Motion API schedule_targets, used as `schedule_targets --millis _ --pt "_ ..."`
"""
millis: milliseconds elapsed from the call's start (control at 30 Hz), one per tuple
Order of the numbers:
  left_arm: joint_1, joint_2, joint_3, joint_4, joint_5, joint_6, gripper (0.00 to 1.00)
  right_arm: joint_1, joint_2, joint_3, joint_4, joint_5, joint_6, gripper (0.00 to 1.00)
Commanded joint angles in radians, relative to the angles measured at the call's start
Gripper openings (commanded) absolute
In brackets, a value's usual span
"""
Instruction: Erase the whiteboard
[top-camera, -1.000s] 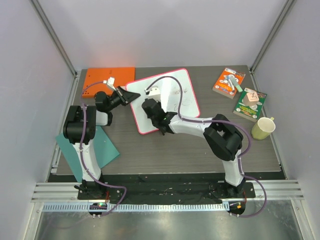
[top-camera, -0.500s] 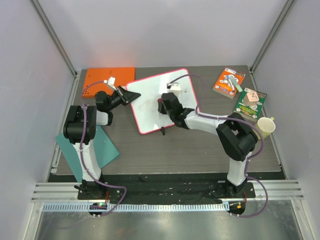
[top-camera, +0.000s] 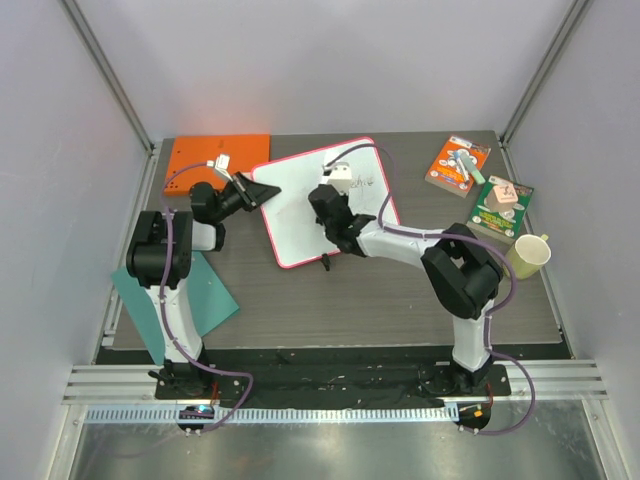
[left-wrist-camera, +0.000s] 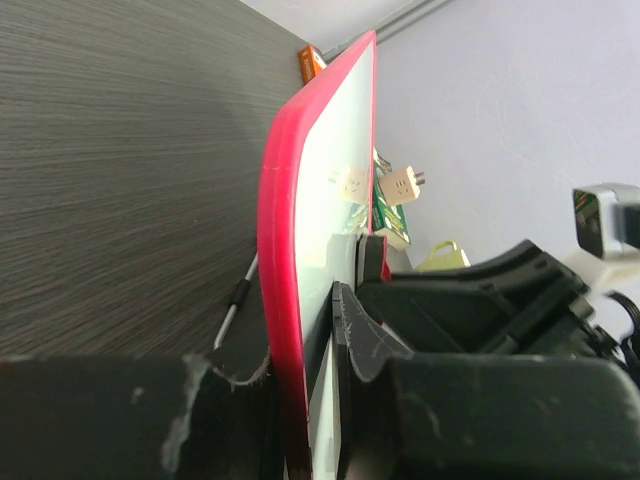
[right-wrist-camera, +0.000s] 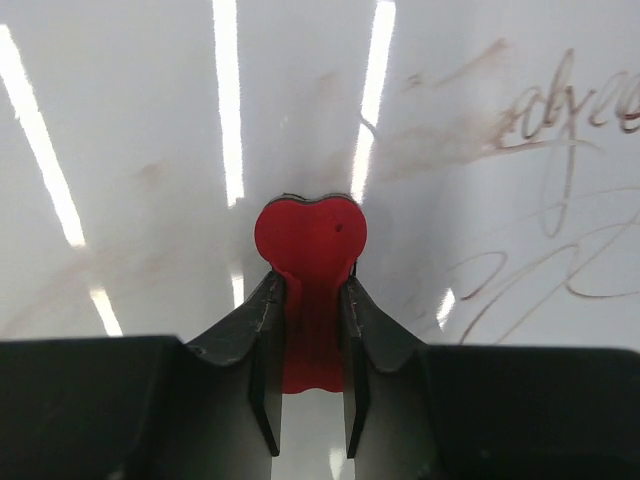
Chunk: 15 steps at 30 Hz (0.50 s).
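The whiteboard (top-camera: 290, 228), white with a pink-red rim, lies tilted at the table's middle back. My left gripper (top-camera: 258, 192) is shut on its left corner; in the left wrist view the fingers (left-wrist-camera: 352, 325) pinch the red rim (left-wrist-camera: 280, 250) edge-on. My right gripper (top-camera: 326, 203) stands over the board's upper middle, shut on a red heart-shaped eraser (right-wrist-camera: 310, 240) that presses on the white surface (right-wrist-camera: 130, 120). Brownish handwriting (right-wrist-camera: 560, 120) shows to the eraser's right, with faint smears to its left.
An orange board (top-camera: 215, 155) lies at the back left and a teal sheet (top-camera: 195, 295) under the left arm. A pen (top-camera: 327, 262) rests at the whiteboard's near edge. Two small boxes (top-camera: 457, 163) (top-camera: 498, 208) and a yellow-green mug (top-camera: 527, 256) stand at the right.
My right gripper has swept the eraser from the board's left-middle to the right, then back a little to the upper middle. The left gripper has stayed on the corner.
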Motion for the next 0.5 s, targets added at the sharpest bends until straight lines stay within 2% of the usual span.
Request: schedule_targets --millis 0,233,467 --pt "-0.034 -0.017 0.009 0.006 0.056 0.171 0.0 0.1 0.21 -0.051 -0.231 -0.268 -0.012 0.01" --pt "-0.033 -0.017 0.007 0.006 0.056 0.17 0.0 0.089 0.207 -0.139 -0.222 -0.236 0.079 0.01" --pt "-0.034 -0.017 0.009 0.006 0.057 0.168 0.0 -0.046 0.137 -0.34 -0.168 -0.183 0.211 0.01"
